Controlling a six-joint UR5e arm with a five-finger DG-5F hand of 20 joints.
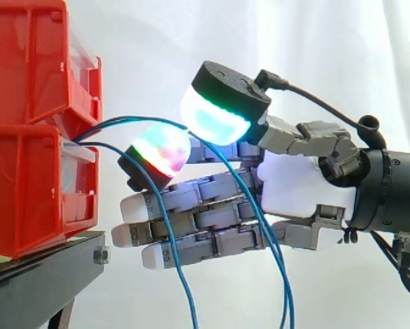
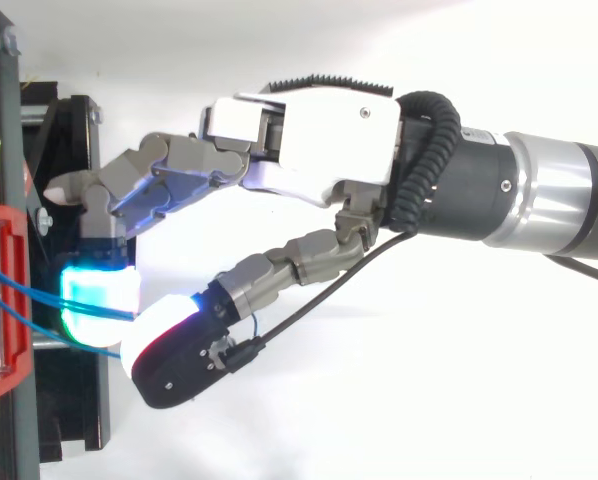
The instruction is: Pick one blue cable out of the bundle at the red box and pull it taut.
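Two blue cables leave the gap between the two stacked red bins (image 1: 27,192), arc up and away from them, and run in between two glowing pads of the hand (image 1: 297,185). These are the large cyan-green thumb pad (image 1: 215,116) above and a smaller red-and-green finger pad (image 1: 162,151) below. The two pads close together on these two blue cables and pinch them. Past the pinch they drop slack across the fingers and hang down out of the side view. A third blue cable (image 1: 172,252) comes out of the same gap just beneath the first two, slopes down under the finger pad, and hangs loose in front of the lower fingers. Those remaining fingers (image 1: 157,205) lie straight and stacked, pointing at the lower bin, their tips near its front but apart from it. In the top view all three cables (image 2: 19,285) run from the bin's edge (image 2: 4,300) toward the closed pads. The bins sit on a black stand (image 1: 40,274), with a white curtain (image 1: 342,55) behind.
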